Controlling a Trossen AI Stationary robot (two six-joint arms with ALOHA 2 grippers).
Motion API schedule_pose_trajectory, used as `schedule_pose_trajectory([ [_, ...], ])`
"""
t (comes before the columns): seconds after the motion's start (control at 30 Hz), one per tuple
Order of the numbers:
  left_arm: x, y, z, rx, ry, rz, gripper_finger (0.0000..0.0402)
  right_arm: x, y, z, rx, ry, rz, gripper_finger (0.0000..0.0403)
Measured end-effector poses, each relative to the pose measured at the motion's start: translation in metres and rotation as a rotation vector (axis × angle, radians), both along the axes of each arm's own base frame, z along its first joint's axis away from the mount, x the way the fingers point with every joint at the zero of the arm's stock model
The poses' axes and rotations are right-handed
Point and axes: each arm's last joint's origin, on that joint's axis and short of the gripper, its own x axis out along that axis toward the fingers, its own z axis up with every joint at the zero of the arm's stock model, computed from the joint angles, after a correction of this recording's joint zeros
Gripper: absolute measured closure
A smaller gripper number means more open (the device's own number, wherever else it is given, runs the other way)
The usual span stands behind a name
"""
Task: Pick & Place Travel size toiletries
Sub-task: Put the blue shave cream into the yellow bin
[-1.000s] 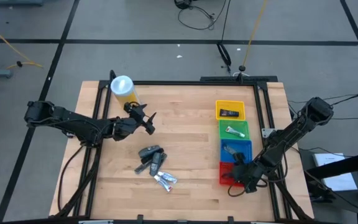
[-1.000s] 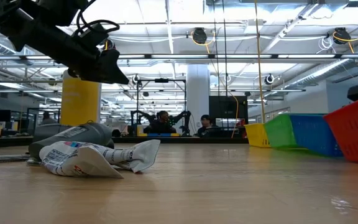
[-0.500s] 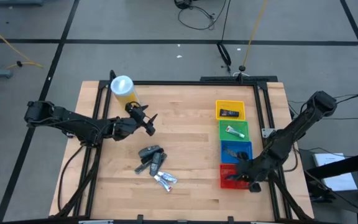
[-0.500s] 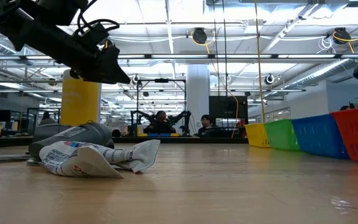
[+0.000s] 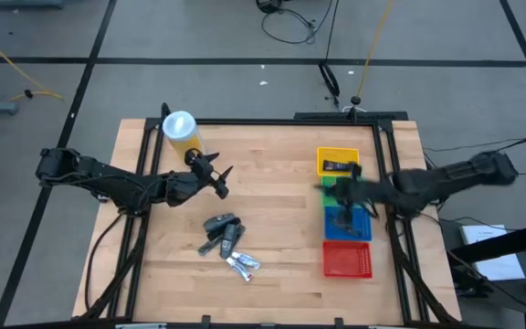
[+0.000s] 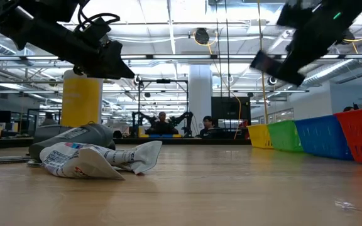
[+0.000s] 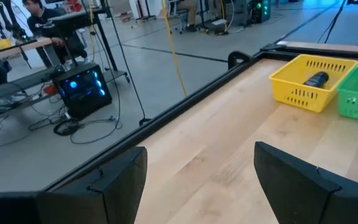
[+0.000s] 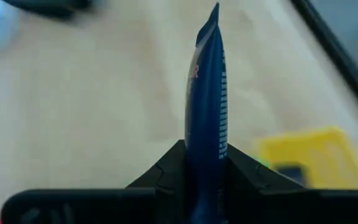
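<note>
Several travel size toiletries, dark tubes and silvery sachets, lie in a loose pile (image 5: 226,243) on the wood table left of centre; the pile also shows in the low view (image 6: 87,154). My right gripper (image 5: 334,189) hangs blurred above the green tray (image 5: 359,187) and blue tray (image 5: 362,222), shut on a dark blue tube (image 8: 205,93). My left gripper (image 5: 219,175) is open and empty above the table beside the yellow canister (image 5: 180,128); its fingers stand wide apart in the left wrist view (image 7: 197,168). My right gripper pinches the dark blue tube's lower part (image 8: 205,163) between its two fingers. The tube sticks out past the fingertips along the fingers' line, its flat crimped end (image 8: 212,15) farthest from the gripper. It is lifted clear of the table and trays.
Four trays stand in a row at the right: yellow (image 5: 352,155) with a dark item, green, blue with a dark item, red (image 5: 347,259) nearest. The tall yellow canister with a white lid stands at the far left. Bare wood lies between the pile and the trays.
My right gripper has risen from the red tray at the near right. It has swung fast toward the table's far edge and left, and now hangs over the green and blue trays with the blue tube. The left gripper has stayed put.
</note>
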Motion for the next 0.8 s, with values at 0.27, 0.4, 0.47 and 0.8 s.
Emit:
schedule_pose_trajectory([
  [0.27,0.0,0.0,0.0,0.004,0.004,-0.002,0.0115,0.003,-0.095,-0.033,-0.062,0.309,-0.115,0.0333],
  [0.4,0.0,0.0,0.0,0.006,0.009,-0.002,0.0115,-0.002,-0.113,-0.045,-0.015,0.387,-0.125,0.033],
  [0.47,0.0,0.0,0.0,0.014,0.016,-0.003,0.0115,-0.003,-0.115,-0.047,-0.01,0.415,-0.119,0.033],
  [0.8,-0.003,0.024,0.001,0.063,0.06,0.097,0.0115,-0.006,-0.112,-0.052,0.032,0.438,-0.079,0.0324],
])
